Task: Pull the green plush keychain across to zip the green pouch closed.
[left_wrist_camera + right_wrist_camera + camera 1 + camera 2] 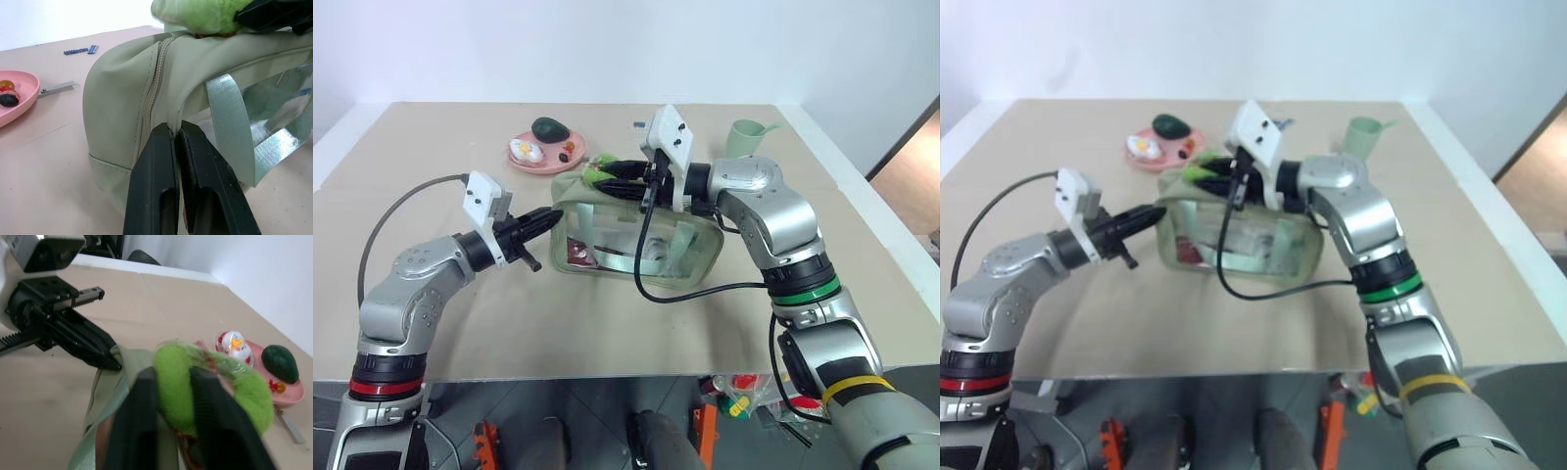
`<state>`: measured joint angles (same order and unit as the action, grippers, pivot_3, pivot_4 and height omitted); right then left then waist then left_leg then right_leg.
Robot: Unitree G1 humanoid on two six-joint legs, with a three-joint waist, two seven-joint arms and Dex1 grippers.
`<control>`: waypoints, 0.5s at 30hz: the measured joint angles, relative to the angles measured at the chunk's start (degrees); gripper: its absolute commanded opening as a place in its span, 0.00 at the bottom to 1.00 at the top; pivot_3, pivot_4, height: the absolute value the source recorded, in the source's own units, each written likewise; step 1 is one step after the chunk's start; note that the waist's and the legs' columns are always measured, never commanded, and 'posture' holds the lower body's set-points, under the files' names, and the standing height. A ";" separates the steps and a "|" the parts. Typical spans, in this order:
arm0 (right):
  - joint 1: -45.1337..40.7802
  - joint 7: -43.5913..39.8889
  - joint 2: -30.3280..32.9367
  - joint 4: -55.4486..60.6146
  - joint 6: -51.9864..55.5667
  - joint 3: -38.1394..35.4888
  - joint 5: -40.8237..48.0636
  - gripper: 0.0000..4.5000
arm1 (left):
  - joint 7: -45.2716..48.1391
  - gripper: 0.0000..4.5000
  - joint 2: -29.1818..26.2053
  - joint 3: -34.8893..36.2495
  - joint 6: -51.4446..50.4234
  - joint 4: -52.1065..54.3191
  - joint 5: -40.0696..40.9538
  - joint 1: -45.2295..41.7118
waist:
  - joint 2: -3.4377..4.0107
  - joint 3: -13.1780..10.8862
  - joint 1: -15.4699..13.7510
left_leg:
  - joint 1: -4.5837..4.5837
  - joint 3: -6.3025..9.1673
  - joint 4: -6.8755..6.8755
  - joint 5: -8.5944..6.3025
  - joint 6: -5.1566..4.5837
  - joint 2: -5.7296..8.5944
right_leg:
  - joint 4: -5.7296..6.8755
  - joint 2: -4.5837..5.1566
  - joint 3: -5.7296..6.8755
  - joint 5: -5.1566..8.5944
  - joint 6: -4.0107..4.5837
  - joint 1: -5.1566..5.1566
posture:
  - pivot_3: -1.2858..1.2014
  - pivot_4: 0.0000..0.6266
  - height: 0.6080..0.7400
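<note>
The green pouch [636, 235] stands in the middle of the table, clear side window facing me, its zip [155, 83] running over the top. My left gripper [548, 217] is shut on the pouch's fabric at its left end, just below the zip [176, 129]. The green plush keychain [220, 382], a fuzzy lime ring, sits on top of the pouch near that same end [597, 174]. My right gripper [173, 377] reaches in from the right over the pouch and is shut on the keychain, one black finger on each side of the ring.
Behind the pouch lies a pink plate [548, 168] with a dark avocado [550, 128] and small toys. A pale green cup [744, 137] stands at the back right. Small blue bits [78, 50] lie on the table beyond the pouch.
</note>
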<state>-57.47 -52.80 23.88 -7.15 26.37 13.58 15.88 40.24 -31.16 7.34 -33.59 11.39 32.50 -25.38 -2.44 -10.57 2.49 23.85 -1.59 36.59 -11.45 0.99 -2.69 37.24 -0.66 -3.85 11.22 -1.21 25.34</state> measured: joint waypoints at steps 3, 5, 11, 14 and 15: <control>0.12 -0.11 -0.51 0.08 0.01 -0.02 -0.35 0.01 | -0.67 0.00 0.48 -0.02 -0.01 0.00 -0.06 -0.01 | 0.00 0.00 0.00 | 0.00 0.01 0.01 0.00 0.00 0.00 | 0.00 0.00 0.01 0.00 0.00 0.00 | 0.52 0.24 1.00; 0.12 0.02 -0.90 0.25 -0.04 -0.03 -0.44 0.01 | -1.14 0.00 0.75 -0.12 -0.13 0.00 -0.08 -0.20 | 0.00 0.00 -0.01 | 0.00 0.01 0.01 0.00 0.00 0.00 | 0.01 0.00 0.01 0.00 0.00 0.00 | 0.52 0.24 1.00; 0.36 1.35 -1.05 5.06 -2.89 -2.52 -0.29 0.01 | -4.24 0.00 3.37 -1.51 -1.91 -0.35 -0.93 -3.39 | 0.00 0.00 -0.25 | 0.11 0.03 0.06 0.01 0.01 0.03 | -0.04 0.03 0.04 -0.03 -0.06 0.00 | 0.52 0.24 1.00; 0.36 2.98 1.45 7.94 -3.91 -5.90 -0.32 0.01 | -6.05 0.00 4.58 -2.29 -2.02 -0.69 -1.10 -4.51 | 0.00 0.00 -0.34 | 0.15 0.03 0.06 0.00 0.01 0.03 | -0.06 0.04 0.04 -0.04 -0.07 0.03 | 0.52 0.24 1.00; 0.42 3.19 2.94 8.50 -3.95 -7.29 -0.33 0.01 | -6.40 0.00 5.06 -2.31 -2.06 -0.69 -1.10 -4.72 | 0.00 0.00 -0.42 | 0.16 0.04 0.06 0.00 0.01 0.03 | -0.07 0.04 0.04 -0.04 -0.07 0.03 | 0.52 0.24 1.00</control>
<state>-57.06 -49.62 26.82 1.35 22.42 6.28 15.55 33.84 -26.10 5.02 -35.65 10.70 31.40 -30.10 -2.44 -10.58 2.07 24.01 -1.56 36.65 -11.45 1.00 -2.66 37.16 -0.62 -3.81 11.19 -1.28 25.37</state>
